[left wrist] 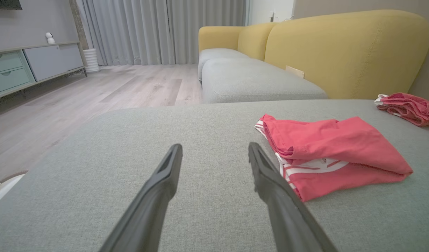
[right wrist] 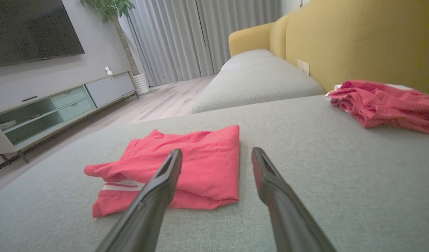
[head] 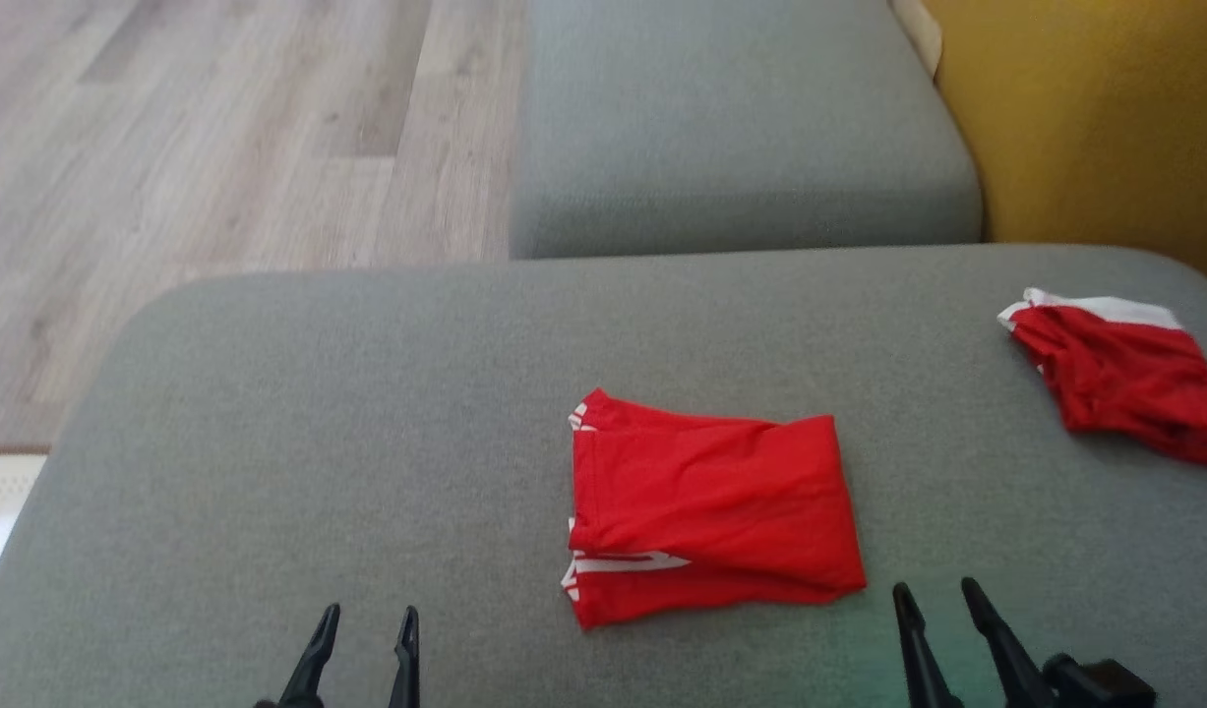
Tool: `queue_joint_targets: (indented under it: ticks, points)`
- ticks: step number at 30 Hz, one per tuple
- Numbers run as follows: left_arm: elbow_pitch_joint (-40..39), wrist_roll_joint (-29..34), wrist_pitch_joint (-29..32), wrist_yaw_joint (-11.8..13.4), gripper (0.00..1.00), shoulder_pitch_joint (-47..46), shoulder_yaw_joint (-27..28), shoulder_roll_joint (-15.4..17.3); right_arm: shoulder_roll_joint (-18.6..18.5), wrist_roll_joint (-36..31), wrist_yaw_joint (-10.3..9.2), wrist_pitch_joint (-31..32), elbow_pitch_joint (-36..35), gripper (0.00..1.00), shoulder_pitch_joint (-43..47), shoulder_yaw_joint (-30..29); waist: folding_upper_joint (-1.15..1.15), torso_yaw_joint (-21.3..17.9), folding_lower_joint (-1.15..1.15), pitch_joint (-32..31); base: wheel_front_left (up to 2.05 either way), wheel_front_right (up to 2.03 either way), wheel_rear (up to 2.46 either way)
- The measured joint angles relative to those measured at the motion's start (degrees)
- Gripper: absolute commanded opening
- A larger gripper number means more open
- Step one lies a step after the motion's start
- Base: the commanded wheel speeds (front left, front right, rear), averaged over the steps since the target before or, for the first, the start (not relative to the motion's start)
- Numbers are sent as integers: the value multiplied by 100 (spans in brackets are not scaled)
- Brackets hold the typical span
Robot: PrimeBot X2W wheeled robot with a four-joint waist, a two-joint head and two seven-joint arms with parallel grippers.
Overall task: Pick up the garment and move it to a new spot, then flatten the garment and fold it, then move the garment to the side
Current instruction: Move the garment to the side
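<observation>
Lying folded rectangular, creased red garment

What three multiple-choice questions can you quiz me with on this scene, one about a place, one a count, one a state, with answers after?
1. Where does the folded red garment lie?
A. on the wood floor
B. on the grey cushion
C. on the yellow backrest

2. How many red garments are on that cushion?
A. one
B. two
C. four

3. How do the fingers of the left gripper stand?
A. shut on the garment
B. shut on nothing
C. apart, holding nothing

Answers:
1 B, grey fabric surrounds it on every side.
2 B, there is the folded one plus a crumpled garment at the far right.
3 C, bare cushion shows between them in the left wrist view.
</observation>
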Motion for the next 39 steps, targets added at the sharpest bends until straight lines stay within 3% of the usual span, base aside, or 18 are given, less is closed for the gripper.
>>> queue_joint_targets:
  ticks: [7,12,18,23,25,26,27,28,34,38,39]
  points:
    - [-16,-12,0,-182,100,-223,-73,-3,-52,189,0,0,394,100,-573,277,0,95,0,417,0,0,0]
    - [-32,-20,0,-277,100,-464,-229,-10,-248,404,0,40,1115,100,-1468,290,0,225,0,760,0,0,0]
    - [20,-118,0,-349,100,-740,-372,-12,-513,764,0,1103,2149,100,-2492,240,0,444,0,1134,0,0,0]
    - [46,-168,0,-380,100,-939,-474,-20,-602,832,0,1634,2703,100,-2953,165,0,600,0,1336,0,0,0]
    - [71,-178,0,-392,100,-996,-494,-21,-593,1005,0,1896,2809,59,-3039,368,0,667,0,1398,0,0,0]
    - [92,-196,0,-392,100,-1009,-504,-22,-577,1134,0,1967,2824,47,-3041,447,0,693,0,1421,0,0,0]
    - [116,-211,0,-392,100,-1007,-503,-23,-577,1234,0,1990,2815,13,-3044,526,0,709,0,1436,0,0,0]
    - [136,-211,0,-391,100,-1009,-501,-23,-589,1327,0,2008,2798,0,-3045,598,0,713,0,1440,0,0,0]
    - [144,-218,0,-341,100,-1005,-492,-25,-890,1437,0,1869,2757,0,-3066,822,0,547,0,1360,0,0,0]
    - [73,-219,0,-333,100,-999,-486,-26,-1338,1293,0,1878,2676,0,-3399,761,0,296,0,1348,0,0,0]
    - [24,-219,0,-337,100,-1005,-490,-27,-1607,1205,0,1907,2557,0,-3733,650,0,142,0,1394,0,0,0]
